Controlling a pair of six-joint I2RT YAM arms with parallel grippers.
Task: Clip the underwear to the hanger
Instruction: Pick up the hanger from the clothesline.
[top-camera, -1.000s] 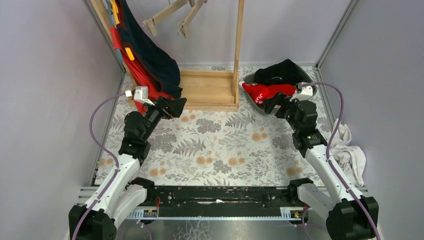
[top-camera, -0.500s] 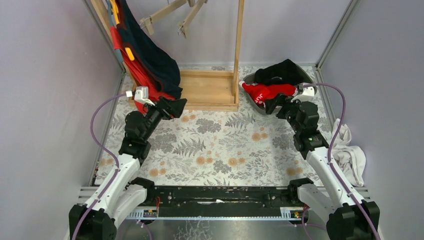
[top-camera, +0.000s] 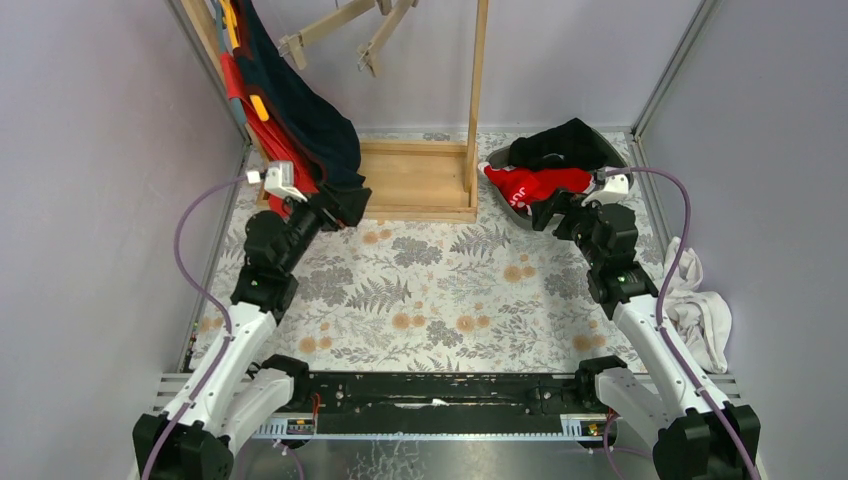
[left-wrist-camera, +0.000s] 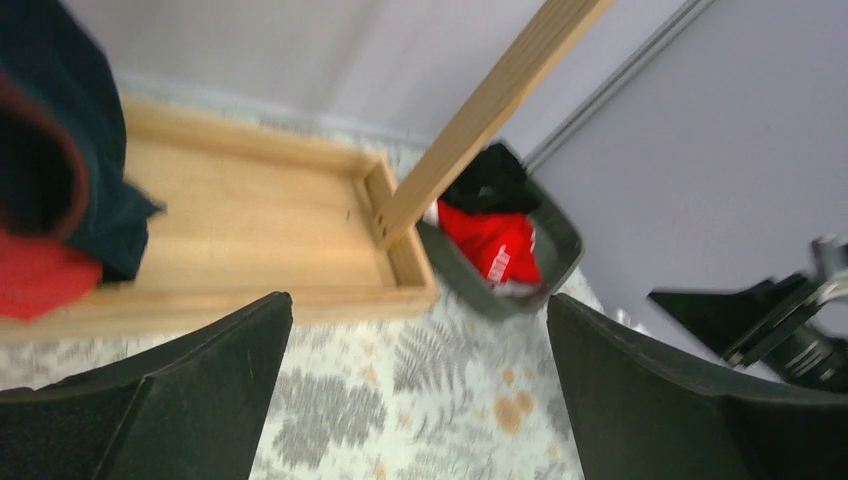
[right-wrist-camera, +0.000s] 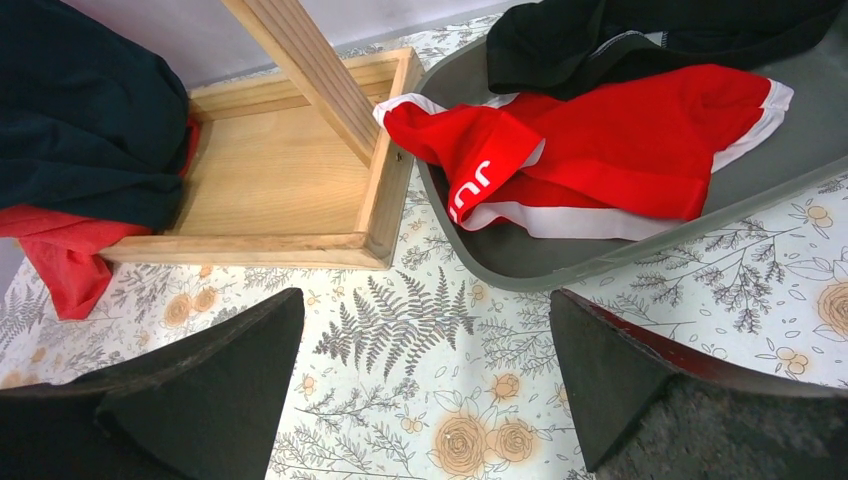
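Red underwear is lying in the grey tray at the counter's far right, with a black garment overlapping its far edge. Right fingers are hovering near the tray, spread wide and empty. Left fingers are gaping wide, also empty, by the wooden hanger stand, where navy and red clothes are hanging.
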